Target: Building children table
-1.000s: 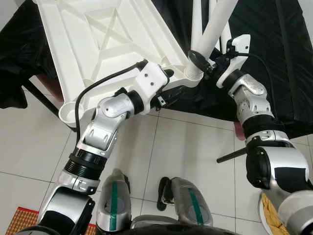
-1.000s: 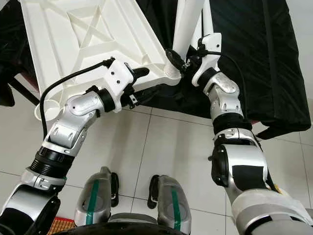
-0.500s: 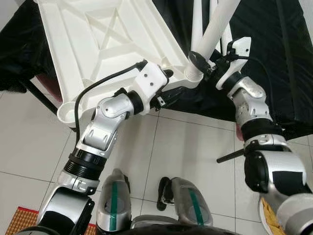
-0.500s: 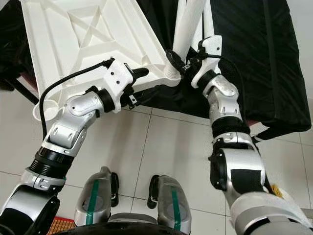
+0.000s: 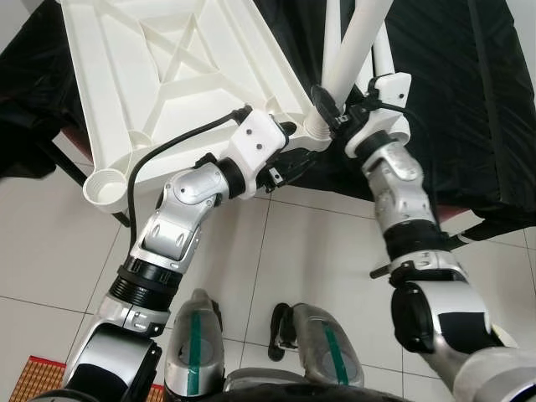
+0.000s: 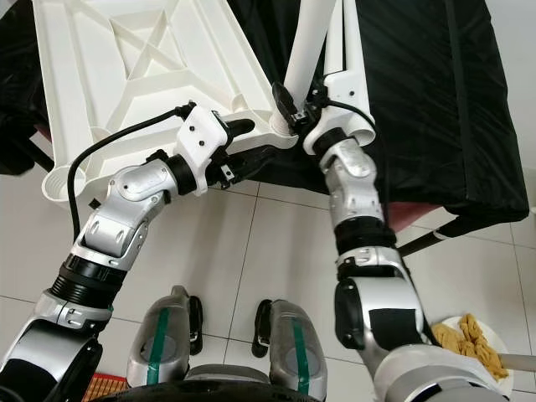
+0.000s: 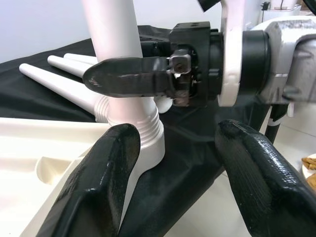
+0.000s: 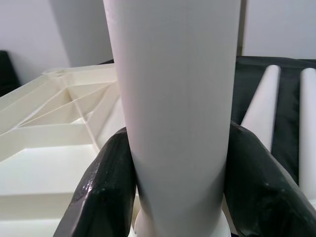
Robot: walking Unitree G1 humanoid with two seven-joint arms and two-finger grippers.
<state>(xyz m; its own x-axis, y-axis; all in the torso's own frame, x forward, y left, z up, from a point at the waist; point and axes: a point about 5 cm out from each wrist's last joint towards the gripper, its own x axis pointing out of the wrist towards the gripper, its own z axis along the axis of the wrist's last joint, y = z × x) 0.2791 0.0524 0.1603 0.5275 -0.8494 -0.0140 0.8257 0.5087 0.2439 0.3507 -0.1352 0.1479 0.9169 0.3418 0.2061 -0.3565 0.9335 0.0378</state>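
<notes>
Now R jaws (image 5: pixel 328 107) grip leg (image 5: pixel 356 46), shifted left; L jaws (image 7: pixel 173 163) open.

My arms are silver with black joints, and each wrist wears a white cover. The tabletop (image 5: pixel 167 75) lying upside down is plain white, ribbed with a crossed pattern, and so is the leg (image 8: pixel 173 108) held between my black fingers (image 8: pixel 106 192). The cloth (image 6: pixel 419 92) beneath is black. The floor (image 5: pixel 50 234) is pale grey tile with dark seams (a woven red-orange mat (image 5: pixel 29 381) peeks in at one corner).
</notes>
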